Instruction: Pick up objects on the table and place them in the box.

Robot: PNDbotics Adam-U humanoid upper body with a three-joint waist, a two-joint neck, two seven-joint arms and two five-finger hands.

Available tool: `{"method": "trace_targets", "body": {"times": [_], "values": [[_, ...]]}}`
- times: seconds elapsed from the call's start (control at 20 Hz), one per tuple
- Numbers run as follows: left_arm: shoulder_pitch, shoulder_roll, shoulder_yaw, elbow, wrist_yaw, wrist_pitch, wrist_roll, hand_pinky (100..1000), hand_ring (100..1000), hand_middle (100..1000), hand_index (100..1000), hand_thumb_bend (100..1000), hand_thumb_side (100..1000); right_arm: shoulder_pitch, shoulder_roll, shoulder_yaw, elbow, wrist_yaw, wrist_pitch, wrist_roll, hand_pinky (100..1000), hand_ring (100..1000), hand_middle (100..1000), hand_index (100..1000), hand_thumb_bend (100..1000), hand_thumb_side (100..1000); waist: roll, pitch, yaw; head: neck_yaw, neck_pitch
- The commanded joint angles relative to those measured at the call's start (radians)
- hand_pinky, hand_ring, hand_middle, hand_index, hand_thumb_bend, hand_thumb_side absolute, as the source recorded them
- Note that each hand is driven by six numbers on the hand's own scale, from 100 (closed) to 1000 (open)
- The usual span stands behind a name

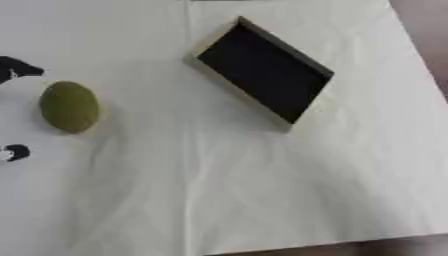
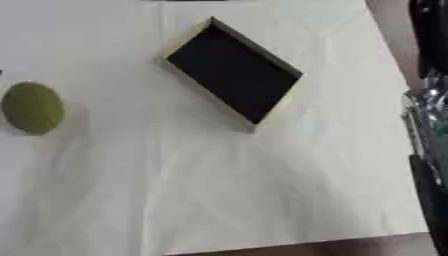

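Desk (image 1: 262, 200): white cloth, creased, bare along the near edge. Left hand (image 1: 16, 70): only dark fingertips at the left border; spread wide. Green oval object (image 1: 68, 106): just beside those fingertips, well apart from box. Box (image 1: 262, 72): open, dark-lined, askew. Advice: close around the oval's narrow width, lift clear, lower over the box's centre.

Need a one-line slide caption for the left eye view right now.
Green oval object lies on the white sheet, apart from the dark box, left hand at the edge.
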Motion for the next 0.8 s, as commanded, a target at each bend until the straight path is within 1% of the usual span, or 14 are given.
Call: {"method": "trace_targets", "body": {"times": [0.05,0.1,0.3,0.45,0.65,0.8], "values": [[-0.041,-0.004,-0.002,0.031,0.028,-0.023,-0.012,952,978,875,978,553,121,-0.009,-0.015,-0.003,-0.021,-0.006,0.000,0.004,837,706,634,728,100,640,0.003,-0.028,-0.002,0.005,0.000],[-0.051,-0.012,-0.004,0.043,0.037,-0.028,-0.020,949,973,872,975,543,102,-0.009,-0.014,-0.003,-0.021,-0.006,0.000,0.005,837,706,634,729,100,641,0.003,-0.028,-0.003,0.005,0.000],[-0.091,-0.047,-0.012,0.105,0.059,-0.040,-0.051,928,953,862,965,491,100,-0.009,-0.012,-0.002,-0.021,-0.007,0.000,0.006,838,706,634,729,100,643,0.003,-0.026,-0.005,0.006,0.000],[-0.120,-0.077,-0.018,0.157,0.069,-0.046,-0.069,923,950,868,968,484,100,-0.010,-0.009,0.000,-0.021,-0.009,0.001,0.007,838,706,634,729,100,644,0.003,-0.025,-0.007,0.008,-0.001],[-0.159,-0.116,-0.024,0.204,0.045,-0.044,-0.061,922,949,870,967,481,100,-0.012,-0.006,0.002,-0.021,-0.011,0.001,0.009,838,706,634,729,100,646,0.001,-0.023,-0.009,0.012,-0.002],[-0.185,-0.145,-0.028,0.234,0.038,-0.053,-0.066,915,945,862,961,455,100,-0.014,-0.004,0.003,-0.021,-0.013,0.001,0.010,839,707,633,729,100,649,0.000,-0.022,-0.010,0.017,-0.003]]}}
